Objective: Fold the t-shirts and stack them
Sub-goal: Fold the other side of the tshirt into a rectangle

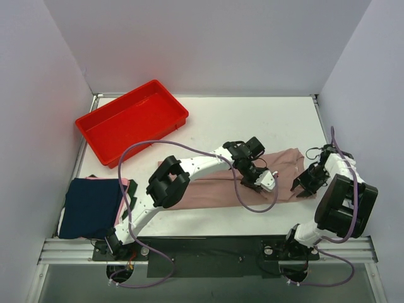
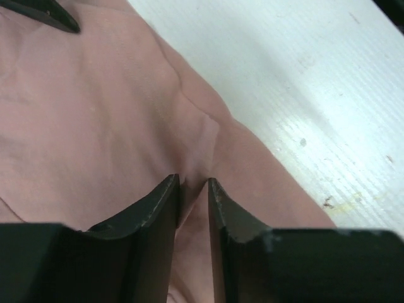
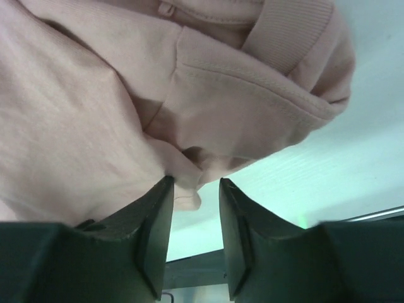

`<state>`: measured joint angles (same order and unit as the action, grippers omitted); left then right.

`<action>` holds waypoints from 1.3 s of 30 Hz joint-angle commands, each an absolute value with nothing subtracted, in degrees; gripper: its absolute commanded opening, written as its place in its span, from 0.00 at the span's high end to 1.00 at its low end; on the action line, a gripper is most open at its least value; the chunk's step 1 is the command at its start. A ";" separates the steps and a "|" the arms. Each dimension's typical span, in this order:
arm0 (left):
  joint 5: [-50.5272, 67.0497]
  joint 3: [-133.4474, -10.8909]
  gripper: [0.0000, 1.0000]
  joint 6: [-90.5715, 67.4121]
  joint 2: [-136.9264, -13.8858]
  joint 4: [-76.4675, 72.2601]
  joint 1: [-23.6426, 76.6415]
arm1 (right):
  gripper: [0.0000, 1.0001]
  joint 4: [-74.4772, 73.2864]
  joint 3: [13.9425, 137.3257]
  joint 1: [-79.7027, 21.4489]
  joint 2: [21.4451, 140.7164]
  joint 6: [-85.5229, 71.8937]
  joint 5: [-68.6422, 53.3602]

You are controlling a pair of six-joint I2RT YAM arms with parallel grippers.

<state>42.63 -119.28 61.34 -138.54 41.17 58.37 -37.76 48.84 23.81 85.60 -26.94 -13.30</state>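
Observation:
The dusty-pink t-shirt [image 1: 214, 189] lies folded into a long strip across the middle of the table. My left gripper [image 1: 260, 182] is down on its right half. In the left wrist view its jaws [image 2: 194, 184] are nearly together, with a ridge of pink cloth [image 2: 95, 126] lying loose between them. My right gripper [image 1: 305, 184] is at the shirt's right end. In the right wrist view its jaws [image 3: 196, 183] stand apart. A cloth corner [image 3: 189, 170] touches the left fingertip, and bare table shows between the fingers. The navy folded t-shirt [image 1: 91, 205] lies at the near left.
A red plastic tray [image 1: 101, 117] stands at the back left, empty. A pink cloth edge [image 1: 124, 183] shows under the navy shirt. Purple cables [image 1: 136, 151] loop over the left arm and the shirt. White walls enclose the table [image 1: 252, 120].

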 commanded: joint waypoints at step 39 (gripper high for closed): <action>-1.05 -65.50 0.71 44.20 -103.89 37.00 26.90 | 1.00 -40.51 96.67 14.59 127.95 -27.51 -16.08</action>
